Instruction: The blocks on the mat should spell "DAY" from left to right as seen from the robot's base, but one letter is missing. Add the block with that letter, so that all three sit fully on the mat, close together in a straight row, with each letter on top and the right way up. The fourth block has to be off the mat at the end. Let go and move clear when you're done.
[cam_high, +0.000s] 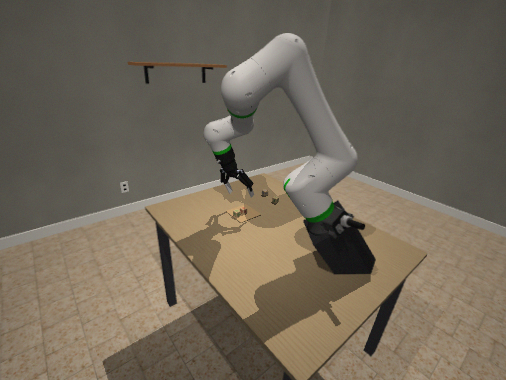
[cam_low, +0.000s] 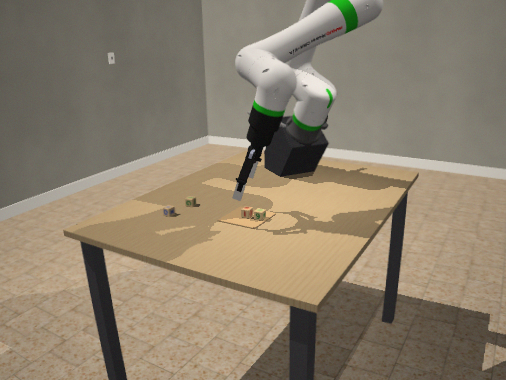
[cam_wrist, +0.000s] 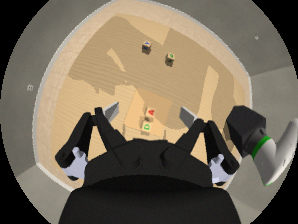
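The mat (cam_high: 252, 216) (cam_low: 234, 220) (cam_wrist: 136, 107) bears two blocks side by side. The block with a green D (cam_high: 236, 214) (cam_low: 259, 214) (cam_wrist: 146, 127) and the block with a red A (cam_high: 243, 211) (cam_low: 246, 212) (cam_wrist: 150, 113) have these letters on top. Off the mat lie a block with a blue letter (cam_high: 264, 193) (cam_low: 169, 211) (cam_wrist: 146, 46) and a block with a green letter (cam_high: 275, 200) (cam_low: 190, 202) (cam_wrist: 170, 58); their letters are too small to read surely. My gripper (cam_high: 240, 191) (cam_low: 245, 184) is wide open and empty, tilted, above the mat area.
The wooden table (cam_high: 225, 260) (cam_low: 280, 260) carries the robot's black base (cam_high: 340, 247) (cam_low: 296, 150) (cam_wrist: 245, 127). The two loose blocks are a little apart from each other. A wall shelf (cam_high: 177, 65) is behind the table. Arm shadows cross the tabletop.
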